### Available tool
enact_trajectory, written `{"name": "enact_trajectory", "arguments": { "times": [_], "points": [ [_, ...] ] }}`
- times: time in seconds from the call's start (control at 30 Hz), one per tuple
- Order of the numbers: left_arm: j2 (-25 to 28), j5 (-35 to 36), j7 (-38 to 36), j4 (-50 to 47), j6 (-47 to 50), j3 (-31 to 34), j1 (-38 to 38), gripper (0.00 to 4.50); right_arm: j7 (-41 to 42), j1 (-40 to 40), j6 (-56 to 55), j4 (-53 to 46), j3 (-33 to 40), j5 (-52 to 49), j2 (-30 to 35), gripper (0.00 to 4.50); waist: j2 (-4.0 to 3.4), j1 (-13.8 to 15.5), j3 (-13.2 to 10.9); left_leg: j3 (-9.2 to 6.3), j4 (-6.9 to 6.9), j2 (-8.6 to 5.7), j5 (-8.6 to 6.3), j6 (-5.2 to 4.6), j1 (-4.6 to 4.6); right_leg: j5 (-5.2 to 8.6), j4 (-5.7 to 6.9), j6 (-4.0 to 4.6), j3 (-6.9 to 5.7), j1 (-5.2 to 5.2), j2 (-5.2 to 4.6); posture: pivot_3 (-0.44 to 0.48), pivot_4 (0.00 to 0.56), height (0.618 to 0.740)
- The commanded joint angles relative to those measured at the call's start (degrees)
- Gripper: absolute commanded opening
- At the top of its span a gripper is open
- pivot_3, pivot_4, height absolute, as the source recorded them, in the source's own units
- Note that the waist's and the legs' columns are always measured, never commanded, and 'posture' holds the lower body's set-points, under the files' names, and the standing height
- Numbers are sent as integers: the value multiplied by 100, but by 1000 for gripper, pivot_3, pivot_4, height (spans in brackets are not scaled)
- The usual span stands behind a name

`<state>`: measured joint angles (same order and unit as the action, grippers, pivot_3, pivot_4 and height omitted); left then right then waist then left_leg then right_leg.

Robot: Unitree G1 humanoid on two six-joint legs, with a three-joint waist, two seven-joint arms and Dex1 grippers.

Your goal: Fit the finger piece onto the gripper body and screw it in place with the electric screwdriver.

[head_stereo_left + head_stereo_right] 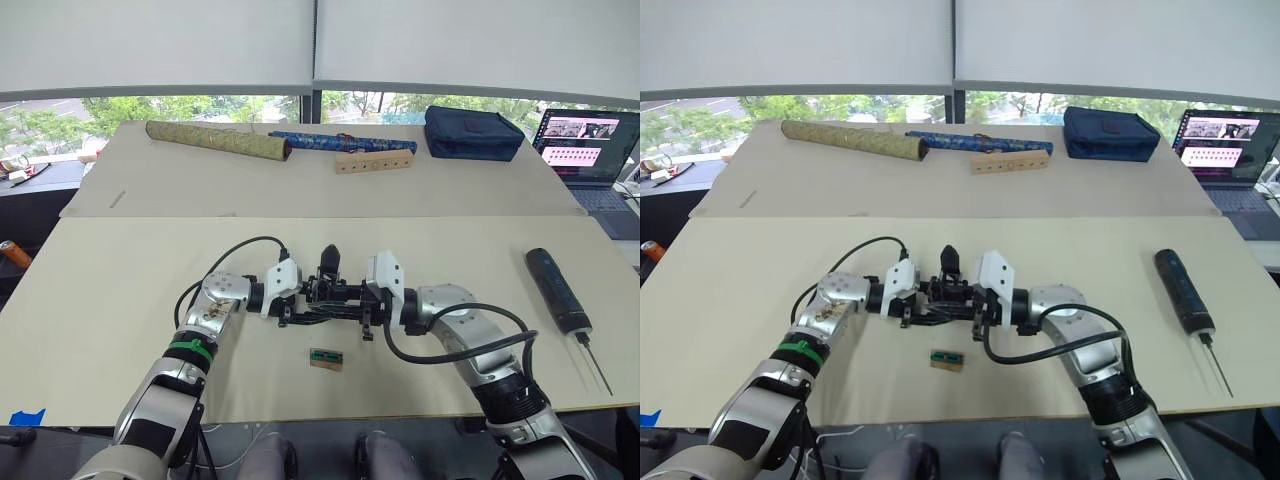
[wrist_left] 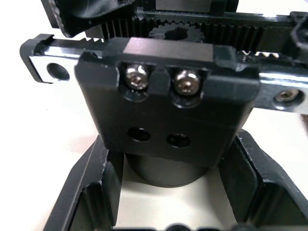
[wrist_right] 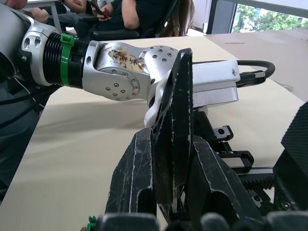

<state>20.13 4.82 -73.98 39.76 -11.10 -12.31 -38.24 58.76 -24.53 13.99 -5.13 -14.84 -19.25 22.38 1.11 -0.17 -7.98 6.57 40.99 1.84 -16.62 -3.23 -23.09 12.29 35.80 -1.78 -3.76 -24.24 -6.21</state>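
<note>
Black and toothed along its rack, the gripper body (image 1: 335,292) sits mid-table between both arms, the left gripper (image 1: 290,300) clamped on its base. The right gripper (image 3: 168,159) pinches the finger piece (image 3: 174,120) upright just beside the body. The electric screwdriver (image 1: 558,292) lies well apart, to the body's right.

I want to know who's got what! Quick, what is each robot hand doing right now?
Left gripper: shut on the gripper body, around its round base.
Right gripper: shut on the finger piece, standing upright between its fingers.
</note>
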Motion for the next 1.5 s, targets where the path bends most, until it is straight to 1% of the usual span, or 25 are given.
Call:
{"name": "enact_trajectory", "arguments": {
  "times": [0.03,0.4,0.6,0.73,0.97,1.1,1.3,1.47,1.5],
  "points": [
    [106,-134,-81,56,72,-115,125,2286,-114,-93,124,172,47,149,70,429,0,-5,0,0,0,0,0,0,0,0,1,0,0,0,0,0,150,740],
    [170,-120,-95,-49,119,-119,226,2286,-59,-163,236,381,-77,249,133,429,1,-40,4,0,-3,1,0,1,7,0,3,0,1,3,0,0,150,740],
    [197,-125,-103,-45,139,-118,203,2286,338,-86,693,254,-248,22,276,429,0,-48,10,0,-5,3,0,1,13,0,2,0,1,8,0,0,150,740],
    [216,-122,-109,-19,149,-118,179,2286,530,-170,924,235,-398,17,386,429,0,-48,12,1,-6,3,-1,0,12,0,0,0,1,8,0,0,150,740],
    [245,-128,-128,-30,157,-122,204,2286,284,-486,916,654,-508,373,352,429,-1,-59,16,3,-8,4,-1,0,17,0,1,0,2,8,0,0,150,740],
    [254,-118,-119,-83,188,-117,243,2286,257,-587,839,707,-601,512,378,429,0,-69,21,3,-7,6,-1,0,23,0,5,0,3,11,0,0,150,740],
    [265,-112,-108,-189,257,-125,296,2286,360,-595,914,552,-543,379,393,429,-1,-78,22,4,-8,8,-1,1,25,0,8,1,3,10,0,0,150,740],
    [279,-117,-107,-242,288,-141,341,2286,307,-713,970,416,-166,-41,174,429,-1,-84,22,4,-10,8,0,1,23,0,7,1,3,9,0,0,150,740],
    [281,-122,-108,-231,288,-145,341,2286,310,-740,990,395,-93,-108,153,925,0,-85,22,6,-11,9,0,1,22,0,7,1,3,6,0,0,150,740]
  ]
}}
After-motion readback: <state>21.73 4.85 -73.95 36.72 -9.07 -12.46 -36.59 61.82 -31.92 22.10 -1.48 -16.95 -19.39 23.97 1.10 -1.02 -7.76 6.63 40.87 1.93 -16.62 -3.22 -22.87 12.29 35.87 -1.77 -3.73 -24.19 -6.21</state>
